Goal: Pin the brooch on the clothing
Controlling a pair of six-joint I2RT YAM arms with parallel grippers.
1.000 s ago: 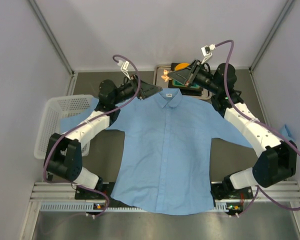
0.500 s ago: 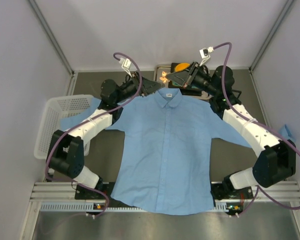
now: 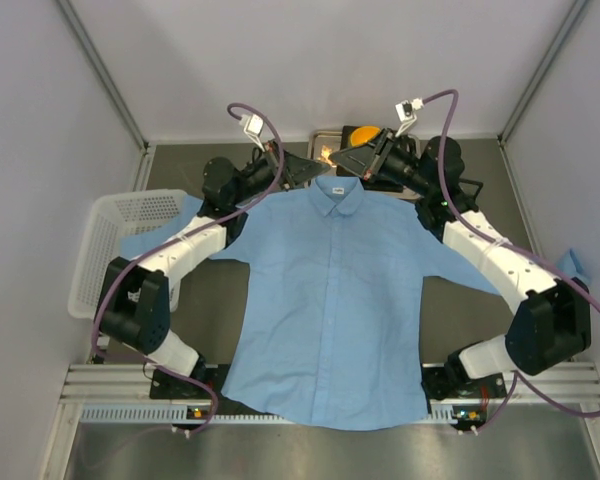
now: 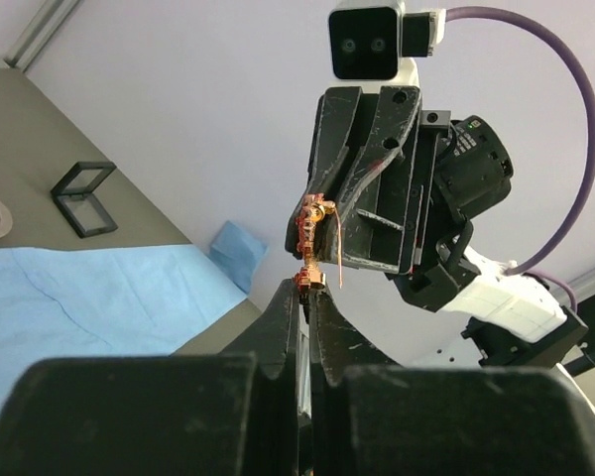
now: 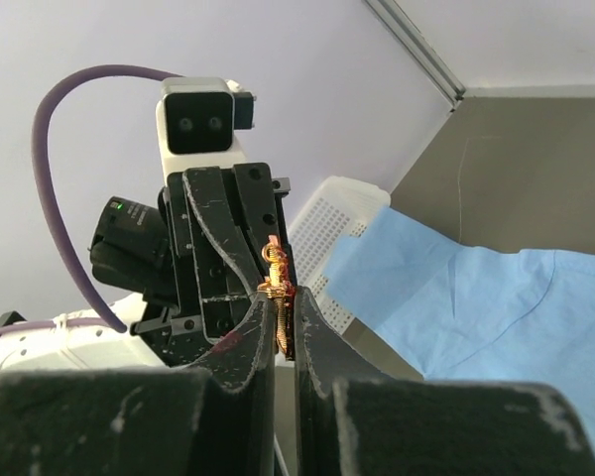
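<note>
Brooch (image 4: 311,230) is held in the air just beyond the collar of the shirt (image 3: 330,290). One end is clamped by right gripper (image 5: 281,299), the other pinched by left gripper (image 4: 304,290).

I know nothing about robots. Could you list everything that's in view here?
shirt: one, light blue, spread flat on the table
brooch: one, red-orange, held in the air beyond the collar
bowl: one, orange, far end
basket: one, white, left side
cloth: one, blue, right edge
square frames: two, black, on the table
table: one, grey
left gripper: one, black, shut on the brooch's lower end
right gripper: one, black, shut on the brooch
</note>
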